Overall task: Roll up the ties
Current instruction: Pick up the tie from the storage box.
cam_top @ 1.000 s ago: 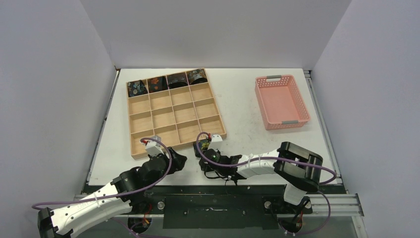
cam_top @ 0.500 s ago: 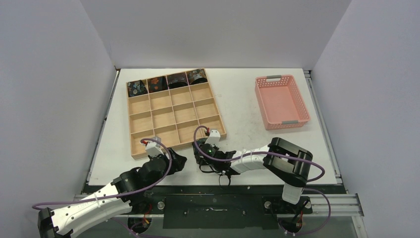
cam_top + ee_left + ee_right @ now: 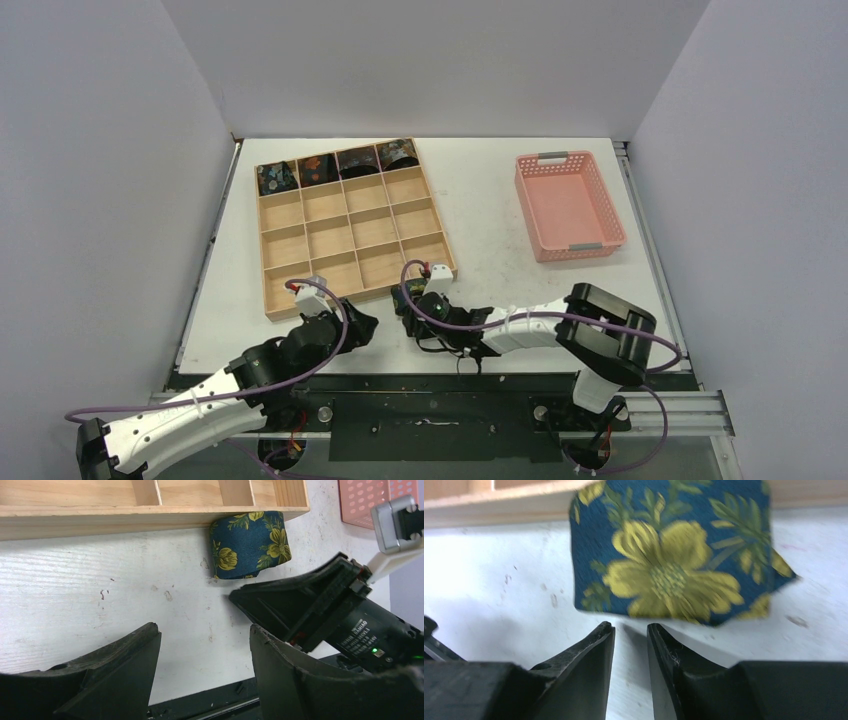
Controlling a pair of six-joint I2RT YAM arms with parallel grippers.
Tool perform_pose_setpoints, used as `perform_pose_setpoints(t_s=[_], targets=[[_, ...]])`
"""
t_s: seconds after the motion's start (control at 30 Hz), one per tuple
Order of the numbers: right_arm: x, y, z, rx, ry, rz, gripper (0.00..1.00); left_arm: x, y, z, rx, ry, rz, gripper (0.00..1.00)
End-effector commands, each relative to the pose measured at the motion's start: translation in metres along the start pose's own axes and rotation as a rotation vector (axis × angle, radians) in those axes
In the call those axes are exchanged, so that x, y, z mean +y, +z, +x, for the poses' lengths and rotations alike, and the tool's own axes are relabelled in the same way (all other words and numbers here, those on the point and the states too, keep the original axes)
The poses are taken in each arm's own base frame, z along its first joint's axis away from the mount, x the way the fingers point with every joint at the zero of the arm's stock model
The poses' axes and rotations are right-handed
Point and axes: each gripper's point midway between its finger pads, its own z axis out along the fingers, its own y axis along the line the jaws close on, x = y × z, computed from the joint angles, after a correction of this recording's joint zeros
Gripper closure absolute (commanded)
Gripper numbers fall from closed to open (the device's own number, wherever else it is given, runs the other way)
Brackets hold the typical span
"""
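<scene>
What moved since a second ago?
The right arm swung a little to the left, then came back. Its claw is now slightly open and empty, just short of the yellow-flowered tie. The left arm, wooden tray and pink basket stayed put.

A scuffed white table [image 3: 490, 200] carries a divided wooden tray [image 3: 325, 237] toward its far left corner and a pink basket [image 3: 570, 208] toward its far right. A bundled tie [image 3: 250, 544] lies touching the tray's near side.
</scene>
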Motion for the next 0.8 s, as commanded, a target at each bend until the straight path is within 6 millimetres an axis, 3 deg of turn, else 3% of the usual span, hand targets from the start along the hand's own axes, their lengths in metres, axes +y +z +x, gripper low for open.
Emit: perform_pose_setpoints(t_s=[0.0,0.23,0.53,0.63,0.73,0.77], targets=[[-0.020,-0.021,0.002,0.006,-0.063,0.031,0.68,-0.015,0.001,-0.007,-0.017,-0.015,0.045,0.37],[-0.055,-0.009,-0.002,0.011,-0.041,0.092,0.72,-0.020,0.004,-0.005,-0.008,-0.018,0.056,0.37],[-0.058,0.013,-0.016,0.013,-0.042,0.109,0.75,-0.017,0.005,-0.002,-0.005,-0.025,0.056,0.35],[-0.060,0.001,-0.015,0.022,-0.047,0.107,0.74,-0.019,0.005,-0.004,-0.023,-0.039,0.079,0.24],[-0.067,-0.022,-0.020,0.013,-0.066,0.119,0.69,-0.021,0.008,-0.006,-0.045,-0.075,0.107,0.01],[-0.068,-0.031,-0.025,0.003,-0.076,0.121,0.67,-0.022,0.009,-0.007,-0.051,-0.084,0.118,0.03]])
